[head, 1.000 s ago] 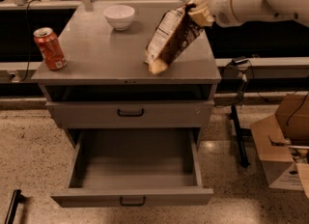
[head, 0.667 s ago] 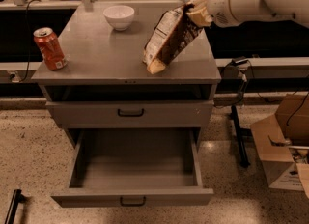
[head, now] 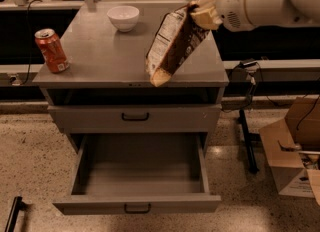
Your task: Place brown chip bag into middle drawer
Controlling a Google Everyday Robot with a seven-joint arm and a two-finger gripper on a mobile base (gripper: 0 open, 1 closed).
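Note:
The brown chip bag (head: pixel 175 46) hangs tilted, its lower pale end over the front right of the grey cabinet top (head: pixel 100 61). My gripper (head: pixel 202 13) is shut on the bag's upper end and holds it up, with my white arm reaching in from the upper right. The middle drawer (head: pixel 137 181), the lowest grey tray with a small black handle, stands pulled open below and holds nothing. The drawer one tier higher (head: pixel 135 117) is shut.
A red soda can (head: pixel 51 50) stands at the left of the cabinet top. A white bowl (head: pixel 123 17) sits at the back. A black stand (head: pixel 246 126) and cardboard boxes (head: pixel 295 146) are on the floor to the right.
The bag and my gripper have shifted slightly left and toward the cabinet's front edge. Nothing else has moved.

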